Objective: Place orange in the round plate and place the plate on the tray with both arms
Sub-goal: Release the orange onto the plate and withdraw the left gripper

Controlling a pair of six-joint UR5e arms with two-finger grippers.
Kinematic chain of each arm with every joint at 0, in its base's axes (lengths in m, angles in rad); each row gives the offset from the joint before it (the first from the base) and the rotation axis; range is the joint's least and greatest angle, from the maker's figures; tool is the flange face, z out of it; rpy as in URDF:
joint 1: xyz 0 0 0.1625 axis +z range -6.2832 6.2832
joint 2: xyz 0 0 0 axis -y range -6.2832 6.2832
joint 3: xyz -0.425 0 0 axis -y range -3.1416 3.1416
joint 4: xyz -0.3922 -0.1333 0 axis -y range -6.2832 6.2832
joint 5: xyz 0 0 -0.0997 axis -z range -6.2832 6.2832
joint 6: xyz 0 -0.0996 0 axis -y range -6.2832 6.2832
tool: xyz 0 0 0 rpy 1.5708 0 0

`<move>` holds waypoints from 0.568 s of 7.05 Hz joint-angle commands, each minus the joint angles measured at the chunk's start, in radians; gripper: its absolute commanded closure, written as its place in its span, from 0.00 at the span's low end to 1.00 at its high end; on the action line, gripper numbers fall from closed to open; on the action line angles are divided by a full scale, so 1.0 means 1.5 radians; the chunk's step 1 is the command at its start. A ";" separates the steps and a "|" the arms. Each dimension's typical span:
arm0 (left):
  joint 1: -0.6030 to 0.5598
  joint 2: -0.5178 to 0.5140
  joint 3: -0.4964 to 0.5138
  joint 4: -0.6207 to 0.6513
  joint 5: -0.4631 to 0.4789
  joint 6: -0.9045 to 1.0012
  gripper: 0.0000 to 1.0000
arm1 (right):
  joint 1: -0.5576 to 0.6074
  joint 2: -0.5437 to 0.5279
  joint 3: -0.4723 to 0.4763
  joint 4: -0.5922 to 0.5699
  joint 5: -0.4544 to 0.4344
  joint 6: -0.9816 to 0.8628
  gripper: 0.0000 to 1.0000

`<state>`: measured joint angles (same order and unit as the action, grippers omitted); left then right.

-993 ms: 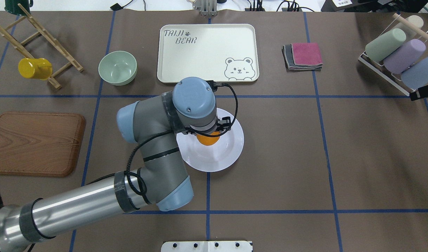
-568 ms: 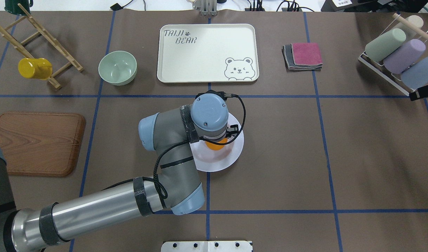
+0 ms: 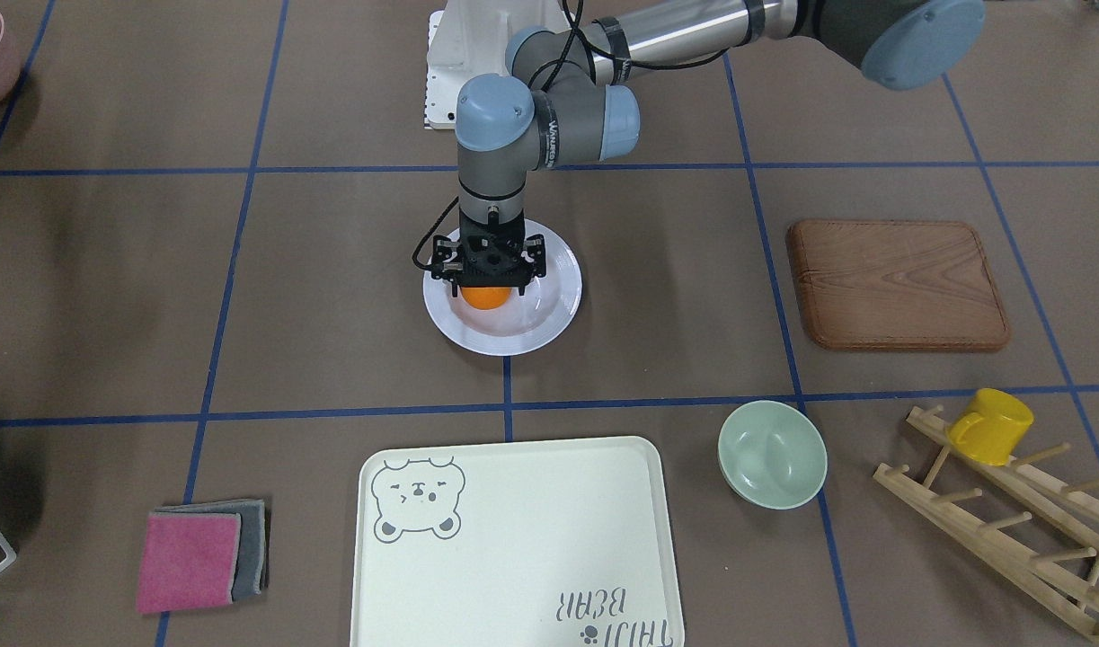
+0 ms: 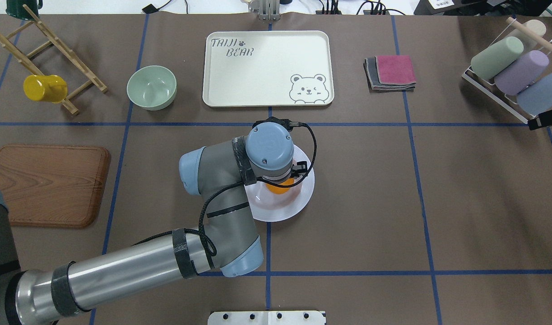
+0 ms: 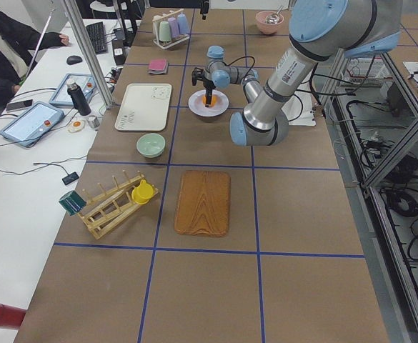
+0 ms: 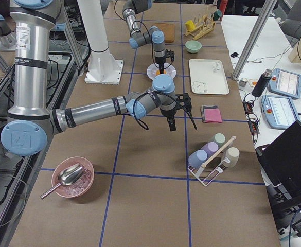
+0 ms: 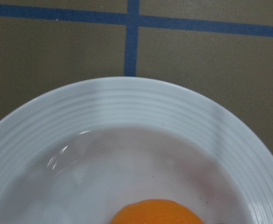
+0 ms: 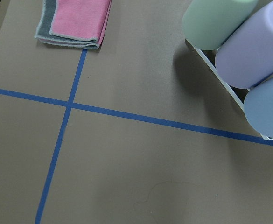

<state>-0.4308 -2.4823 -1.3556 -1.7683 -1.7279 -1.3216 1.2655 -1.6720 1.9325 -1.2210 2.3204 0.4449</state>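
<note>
Orange is seated in the round plate on the table, straddled by the left end effector; it is not gripped. Plate is judged rigid, glossy, breakable; hold is advised at opposite rim edges.

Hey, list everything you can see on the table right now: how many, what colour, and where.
orange: one, orange, in the round plate
round plate: one, white, table centre
tray: one, cream, far side from the robot
bowl: one, pale green, beside the tray
mugs: two, yellow and dark green, on the rack
rack: one, light wood, far left corner
board: one, brown wood, robot's left
cloths: one stack, pink on grey, right of the tray
cups: four, green, purple, blue, white, far right
pink bowl: one, holds a scoop, right end
left hand: black, fingers flanking the orange
right hand: black, near the cups
</note>
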 commanded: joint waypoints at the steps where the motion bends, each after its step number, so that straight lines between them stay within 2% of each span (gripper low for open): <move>1: -0.032 0.042 -0.093 0.025 -0.024 0.046 0.01 | 0.000 0.007 0.004 0.000 0.003 0.013 0.00; 2: -0.077 0.101 -0.178 0.080 -0.092 0.116 0.01 | -0.023 0.023 0.017 0.000 0.003 0.074 0.00; 3: -0.113 0.195 -0.286 0.118 -0.117 0.204 0.01 | -0.062 0.054 0.033 0.005 -0.006 0.175 0.00; 4: -0.148 0.262 -0.355 0.154 -0.119 0.297 0.01 | -0.117 0.063 0.045 0.056 -0.053 0.289 0.00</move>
<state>-0.5857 -2.2255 -1.7362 -1.6086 -1.8786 -1.0408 1.1775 -1.6067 1.9756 -1.1989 2.3004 0.6838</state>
